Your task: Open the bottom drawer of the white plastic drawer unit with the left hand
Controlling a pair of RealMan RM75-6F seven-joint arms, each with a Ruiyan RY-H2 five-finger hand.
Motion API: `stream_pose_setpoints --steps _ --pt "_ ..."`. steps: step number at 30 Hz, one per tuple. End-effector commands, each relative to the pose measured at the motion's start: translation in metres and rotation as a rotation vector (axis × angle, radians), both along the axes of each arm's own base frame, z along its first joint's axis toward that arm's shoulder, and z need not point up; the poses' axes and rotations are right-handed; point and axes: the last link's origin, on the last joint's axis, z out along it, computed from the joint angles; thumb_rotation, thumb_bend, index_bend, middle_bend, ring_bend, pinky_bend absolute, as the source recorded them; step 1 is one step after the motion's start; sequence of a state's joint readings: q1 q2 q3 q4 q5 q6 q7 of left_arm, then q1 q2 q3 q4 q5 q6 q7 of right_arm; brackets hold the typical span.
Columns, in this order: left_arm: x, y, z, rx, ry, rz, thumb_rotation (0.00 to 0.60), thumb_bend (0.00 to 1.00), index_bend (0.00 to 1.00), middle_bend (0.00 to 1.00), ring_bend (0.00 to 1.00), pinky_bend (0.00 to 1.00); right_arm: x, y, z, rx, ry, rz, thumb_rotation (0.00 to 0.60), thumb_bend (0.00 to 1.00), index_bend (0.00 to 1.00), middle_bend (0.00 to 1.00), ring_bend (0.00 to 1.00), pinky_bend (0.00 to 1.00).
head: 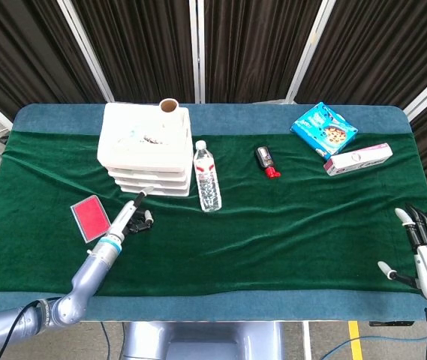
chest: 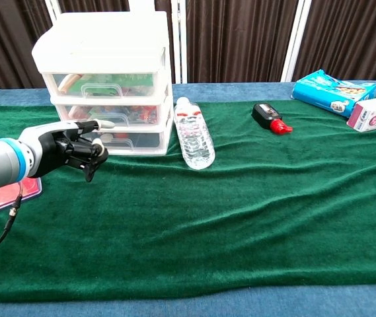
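Observation:
The white plastic drawer unit [head: 145, 146] [chest: 105, 49] stands at the back left of the green cloth, and all three of its drawers look closed. The bottom drawer [chest: 138, 140] holds some small items behind its clear front. My left hand [head: 133, 216] [chest: 69, 150] hovers just in front of the unit at bottom-drawer height, most fingers curled in. One finger [chest: 100, 123] stretches toward the top edge of the bottom drawer's front; I cannot tell whether it touches. My right hand [head: 425, 244] hovers well above the front right table edge with fingers spread, holding nothing.
A water bottle [head: 207, 180] [chest: 194, 139] lies right of the unit. A red flat case [head: 90, 219] [chest: 16, 193] lies left of my left hand. Further right are a black-and-red item [head: 266, 161] [chest: 270, 117], a blue biscuit pack [head: 324, 129] [chest: 333, 89] and a pink box [head: 358, 158] [chest: 375, 112]. A cardboard roll [head: 169, 106] stands on the unit.

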State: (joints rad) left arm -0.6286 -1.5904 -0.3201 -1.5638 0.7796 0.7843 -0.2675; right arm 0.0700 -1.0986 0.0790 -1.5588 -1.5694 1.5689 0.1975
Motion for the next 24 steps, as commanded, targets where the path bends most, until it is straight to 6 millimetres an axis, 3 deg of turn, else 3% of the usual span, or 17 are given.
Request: stream_pose_setpoints --steps 1,24 --pt "0.001 0.002 -0.001 0.004 -0.001 -0.002 0.600 0.86 0.00 0.75 0.68 0.63 0.000 0.000 0.000 0.000 -0.001 -0.001 0.600 0.03 0.02 0.00 0.00 0.00" --pt "0.014 0.015 -0.017 -0.023 -0.008 -0.001 0.600 0.86 0.00 0.75 0.67 0.63 -0.002 -0.001 0.002 -0.002 -0.005 -0.007 0.600 0.03 0.02 0.00 0.00 0.00"
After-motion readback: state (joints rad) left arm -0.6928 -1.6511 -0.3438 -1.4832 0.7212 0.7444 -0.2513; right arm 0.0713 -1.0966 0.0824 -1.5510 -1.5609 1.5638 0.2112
